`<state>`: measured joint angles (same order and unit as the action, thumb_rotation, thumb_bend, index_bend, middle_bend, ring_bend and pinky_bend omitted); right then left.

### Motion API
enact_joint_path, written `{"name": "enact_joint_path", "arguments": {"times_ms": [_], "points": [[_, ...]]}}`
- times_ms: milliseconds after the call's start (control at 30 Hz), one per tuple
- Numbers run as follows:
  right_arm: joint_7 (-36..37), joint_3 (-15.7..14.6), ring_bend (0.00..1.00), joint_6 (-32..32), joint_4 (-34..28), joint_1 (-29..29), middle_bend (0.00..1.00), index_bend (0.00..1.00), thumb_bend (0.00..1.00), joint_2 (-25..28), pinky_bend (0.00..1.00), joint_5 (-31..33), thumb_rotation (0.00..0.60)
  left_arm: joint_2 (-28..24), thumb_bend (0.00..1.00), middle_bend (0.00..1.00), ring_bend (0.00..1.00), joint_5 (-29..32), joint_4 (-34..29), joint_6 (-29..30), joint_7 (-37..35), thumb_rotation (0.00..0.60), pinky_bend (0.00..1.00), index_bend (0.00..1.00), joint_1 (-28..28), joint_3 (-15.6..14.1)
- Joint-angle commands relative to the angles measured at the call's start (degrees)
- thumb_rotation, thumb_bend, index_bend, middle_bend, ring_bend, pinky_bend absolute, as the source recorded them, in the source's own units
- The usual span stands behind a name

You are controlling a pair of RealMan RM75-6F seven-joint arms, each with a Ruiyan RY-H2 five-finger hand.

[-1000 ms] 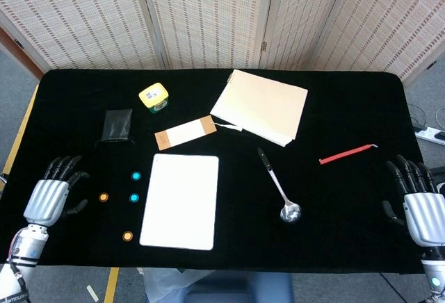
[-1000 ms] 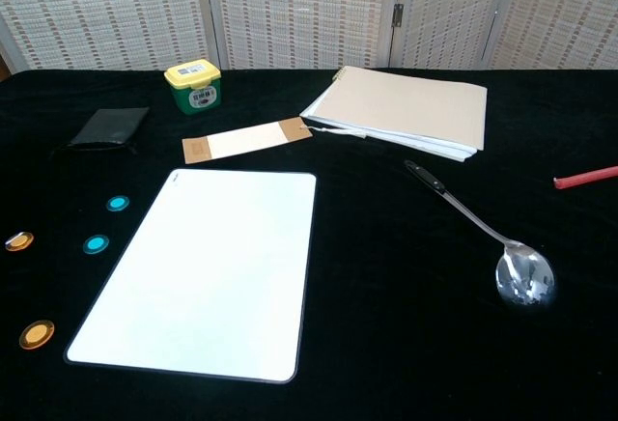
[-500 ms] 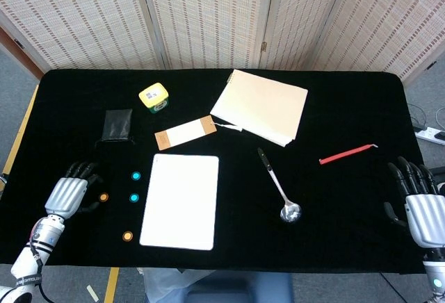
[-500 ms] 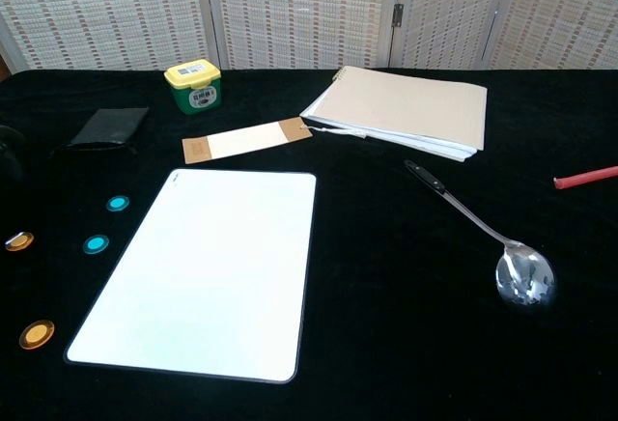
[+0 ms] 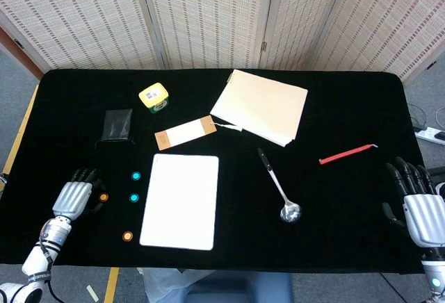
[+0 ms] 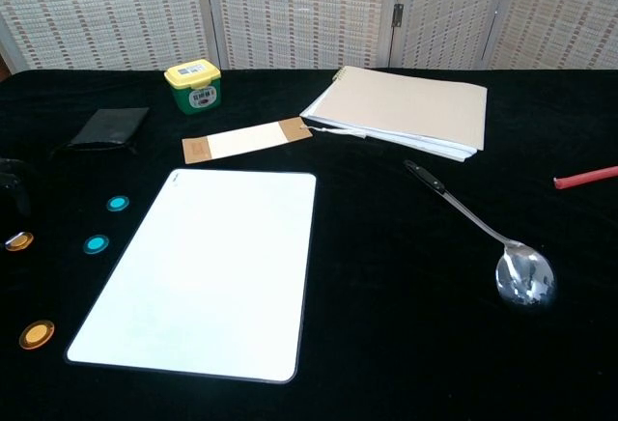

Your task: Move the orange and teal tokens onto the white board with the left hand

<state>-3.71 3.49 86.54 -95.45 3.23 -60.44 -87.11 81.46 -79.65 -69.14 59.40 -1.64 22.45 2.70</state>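
The white board (image 5: pixel 181 201) lies flat near the table's front, also seen in the chest view as the white board (image 6: pixel 205 270). To its left lie two teal tokens (image 5: pixel 135 176) (image 5: pixel 133 197) and two orange tokens (image 5: pixel 103 197) (image 5: pixel 127 236). In the chest view the teal tokens (image 6: pixel 117 203) (image 6: pixel 96 243) and orange tokens (image 6: pixel 17 240) (image 6: pixel 37 333) show at the left. My left hand (image 5: pixel 75 197) hovers just left of the upper orange token, fingers apart, holding nothing. My right hand (image 5: pixel 419 206) hovers open at the table's right edge.
A black pouch (image 5: pixel 117 124), a yellow-lidded green jar (image 5: pixel 154 97) and a brown card (image 5: pixel 185 133) sit behind the board. A cream notebook (image 5: pixel 261 105), a metal spoon (image 5: pixel 279 187) and a red stick (image 5: pixel 347 153) lie to the right.
My left hand has moved right and lowered toward the upper orange token, its dark fingertips now entering the chest view's left edge. The right hand stays put.
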Motion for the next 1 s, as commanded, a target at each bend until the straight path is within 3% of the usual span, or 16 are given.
{"name": "enact_joint_path", "arguments": {"times_ms": [33, 1000], "points": [[0.0, 0.0, 0.0, 0.0, 0.0, -0.1, 0.0, 0.0, 0.43, 0.0, 0.0, 0.1, 0.6, 1.2, 0.37, 0.15, 0.08, 0.4, 1.4, -0.8, -0.3, 0.6, 0.0, 0.44, 0.4, -0.1], [-0.8, 0.1, 0.0, 0.2, -1.2, -0.4, 0.0, 0.0, 0.43, 0.3, 0.0, 0.6, 0.6, 6.0, 0.4, 0.16, 0.08, 1.5, 9.8, -2.5, -3.0, 0.6, 0.0, 0.48, 1.2, -0.4]]}}
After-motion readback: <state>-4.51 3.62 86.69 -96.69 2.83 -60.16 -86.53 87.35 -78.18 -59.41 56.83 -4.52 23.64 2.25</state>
